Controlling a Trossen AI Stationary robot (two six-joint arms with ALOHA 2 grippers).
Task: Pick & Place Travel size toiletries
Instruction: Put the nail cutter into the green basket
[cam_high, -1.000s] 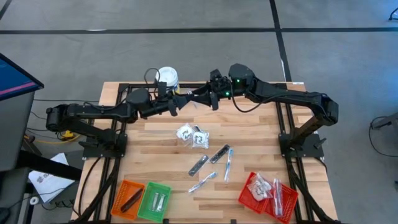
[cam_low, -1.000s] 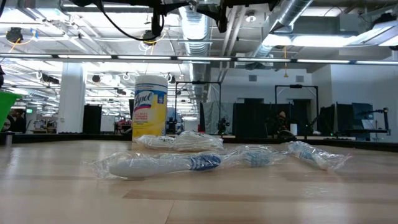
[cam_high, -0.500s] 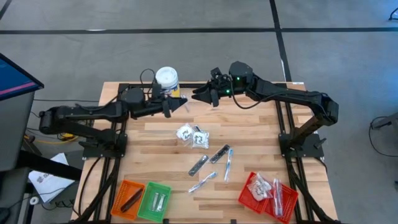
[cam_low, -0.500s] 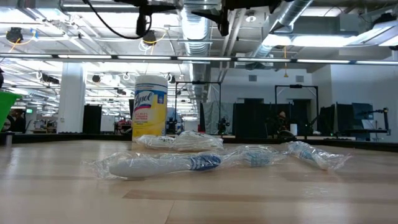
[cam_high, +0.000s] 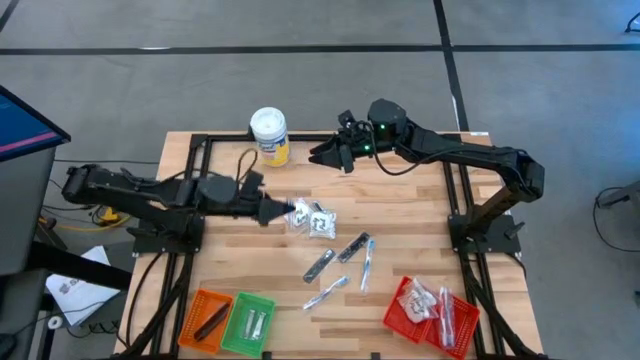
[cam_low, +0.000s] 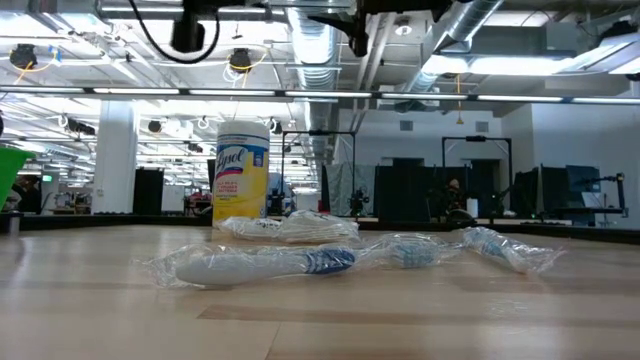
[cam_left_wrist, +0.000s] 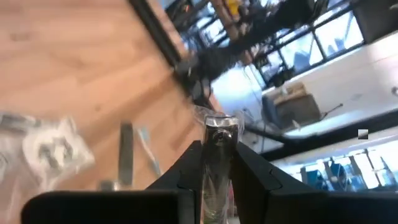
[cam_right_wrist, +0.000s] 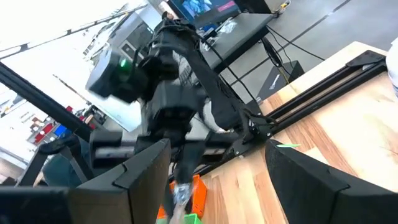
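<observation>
My left gripper (cam_high: 272, 211) hangs over the table's left middle, shut on a slim silvery wrapped stick (cam_left_wrist: 217, 168). Just right of it, white square sachets (cam_high: 311, 219) lie flat on the wood. Further wrapped sticks (cam_high: 367, 262) and a dark narrow one (cam_high: 352, 246) lie nearer the front, and some of them show in the low view (cam_low: 262, 263). My right gripper (cam_high: 322, 155) is raised over the far middle. It stands open (cam_right_wrist: 217, 155) with nothing between its fingers. My left gripper pinches the silvery wrapped stick between its two fingers, and the stick lies along them. The stick's free end (cam_left_wrist: 219, 132) juts out past the fingertips. The fingers point almost level toward the table's right. The stick is lifted clear of the table.
A white-lidded yellow canister (cam_high: 270, 135) stands at the far edge. Orange (cam_high: 205, 318) and green (cam_high: 250, 322) mesh baskets sit at the front left, and a red one (cam_high: 430, 312) holding wrapped items at the front right. Black frame rails (cam_high: 195, 190) run along both table sides.
My left gripper has drawn away from my right gripper at the far middle. It has swung toward the table's near and left side and has turned. It keeps the silvery stick shut in its fingers. It now hangs beside the white sachets.
</observation>
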